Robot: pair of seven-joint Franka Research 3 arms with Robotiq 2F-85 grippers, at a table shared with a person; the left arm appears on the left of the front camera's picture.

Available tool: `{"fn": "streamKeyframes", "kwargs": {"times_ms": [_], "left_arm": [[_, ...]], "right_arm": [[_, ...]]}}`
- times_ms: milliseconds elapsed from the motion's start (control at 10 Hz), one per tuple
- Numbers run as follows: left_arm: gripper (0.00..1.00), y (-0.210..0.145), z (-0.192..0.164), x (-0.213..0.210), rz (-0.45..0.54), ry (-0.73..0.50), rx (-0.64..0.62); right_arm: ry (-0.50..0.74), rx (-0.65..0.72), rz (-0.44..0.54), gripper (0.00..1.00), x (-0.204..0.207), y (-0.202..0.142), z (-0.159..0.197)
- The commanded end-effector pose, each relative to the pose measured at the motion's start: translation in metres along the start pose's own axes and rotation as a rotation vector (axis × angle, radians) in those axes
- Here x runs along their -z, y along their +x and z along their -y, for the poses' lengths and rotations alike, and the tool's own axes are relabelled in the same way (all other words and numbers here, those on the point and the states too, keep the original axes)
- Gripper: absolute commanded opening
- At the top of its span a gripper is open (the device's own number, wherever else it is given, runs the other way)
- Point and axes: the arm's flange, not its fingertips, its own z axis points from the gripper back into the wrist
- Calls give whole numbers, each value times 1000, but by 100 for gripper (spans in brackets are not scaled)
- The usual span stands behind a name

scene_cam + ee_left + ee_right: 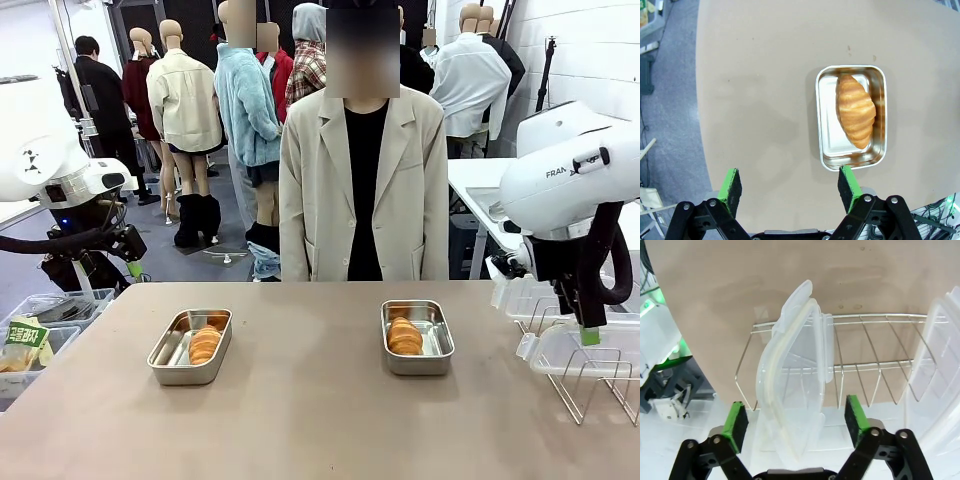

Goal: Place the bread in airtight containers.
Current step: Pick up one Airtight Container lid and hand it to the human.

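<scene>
Right gripper (796,416): jaws spread wide, gripping nothing | lid (795,375): upright on edge in wire rack (865,316), between the jaws, long edge running straight ahead | croissant (404,336): in uncovered steel box (441,352), off to gripper's left

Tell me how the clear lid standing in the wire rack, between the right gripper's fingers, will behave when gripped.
The lid looks like thin clear plastic, so it is probably light and slightly flexible. It stands on edge in the wire rack, so a nudge could tip it. Its smooth faces may slip between the pads of the right gripper.
</scene>
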Motion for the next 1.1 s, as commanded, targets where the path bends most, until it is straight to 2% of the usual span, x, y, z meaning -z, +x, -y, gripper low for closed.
{"fn": "streamKeyframes", "kwargs": {"times_ms": [0, 300, 400, 1000], "left_arm": [[100, 0, -1, 0, 1, 8, -9], [100, 0, -1, 0, 1, 8, -9], [100, 0, -1, 0, 1, 8, -9], [100, 0, -1, 0, 1, 8, -9]], "right_arm": [[-28, 5, -3, 74, 4, 2, 3], [-26, 16, 0, 16, 5, 4, 5], [-23, 19, 6, 0, 5, 5, 6], [-26, 10, -2, 0, -2, 8, 6]]}}
